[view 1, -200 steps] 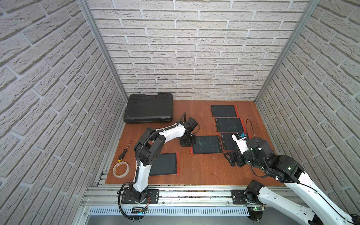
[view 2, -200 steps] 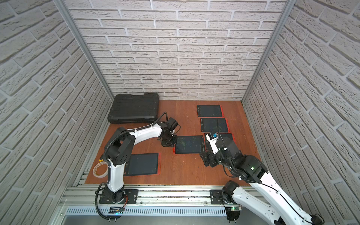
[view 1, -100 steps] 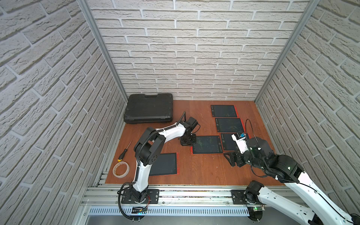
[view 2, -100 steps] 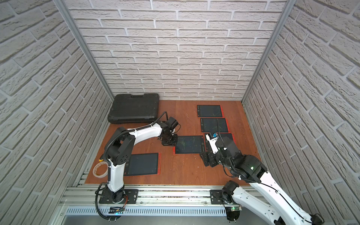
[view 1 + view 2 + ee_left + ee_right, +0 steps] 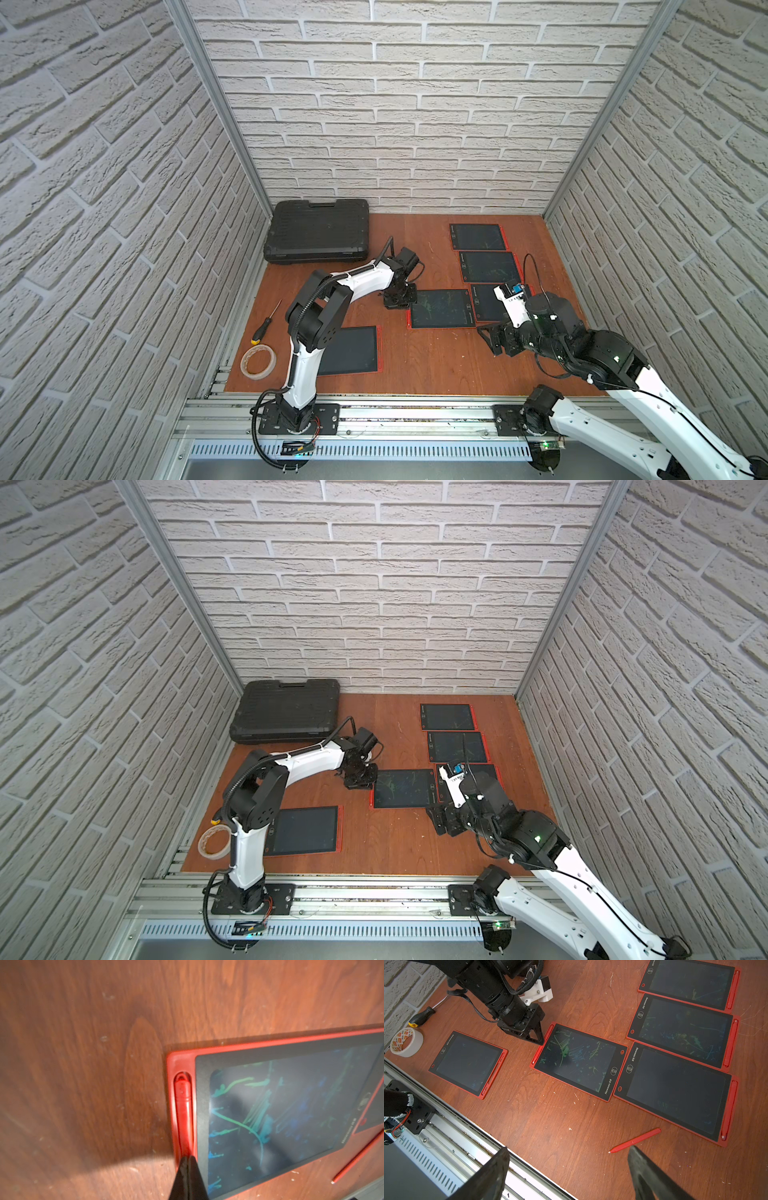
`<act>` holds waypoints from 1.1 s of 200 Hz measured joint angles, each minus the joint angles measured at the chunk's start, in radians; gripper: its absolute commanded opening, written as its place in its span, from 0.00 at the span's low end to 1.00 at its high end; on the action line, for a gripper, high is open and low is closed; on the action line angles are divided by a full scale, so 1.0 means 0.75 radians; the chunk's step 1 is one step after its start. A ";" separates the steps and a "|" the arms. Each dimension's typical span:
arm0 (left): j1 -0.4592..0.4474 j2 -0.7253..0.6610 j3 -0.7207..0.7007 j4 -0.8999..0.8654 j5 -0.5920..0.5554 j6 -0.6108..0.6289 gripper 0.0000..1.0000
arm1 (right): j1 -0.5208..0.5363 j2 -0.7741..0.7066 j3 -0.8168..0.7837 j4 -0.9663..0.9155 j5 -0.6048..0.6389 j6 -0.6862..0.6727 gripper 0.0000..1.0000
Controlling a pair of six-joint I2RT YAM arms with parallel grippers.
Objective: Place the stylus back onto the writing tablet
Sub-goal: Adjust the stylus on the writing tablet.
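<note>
Top views: my left pincer [image 5: 400, 302] stood at slot edge of scribbled writing tablet [image 5: 440, 309]. Black tool case [image 5: 318, 230], screwdriver [image 5: 266, 322] and tape roll [image 5: 257, 361] lay well apart, nothing in way.

Left wrist: pincer clenched, tips down on one end of red stylus [image 5: 184, 1113], which lay along tablet's side slot. Risk, my guess: uneven press could pop stylus out or skid tablet.

Right wrist: my right pincer [image 5: 569, 1149] released, empty, near loose stylus [image 5: 634, 1140] on worktop [image 5: 560, 1115]. That one not yet seated.
</note>
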 measured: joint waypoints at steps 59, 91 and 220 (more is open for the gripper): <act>0.000 0.004 0.005 -0.002 -0.002 0.000 0.00 | 0.000 0.000 -0.001 0.000 0.004 0.001 0.88; 0.000 0.006 0.010 -0.005 -0.002 0.000 0.00 | 0.000 0.000 -0.001 0.000 0.004 0.001 0.88; 0.008 0.007 0.019 0.036 0.006 -0.001 0.00 | 0.000 0.000 -0.001 0.000 0.005 0.001 0.88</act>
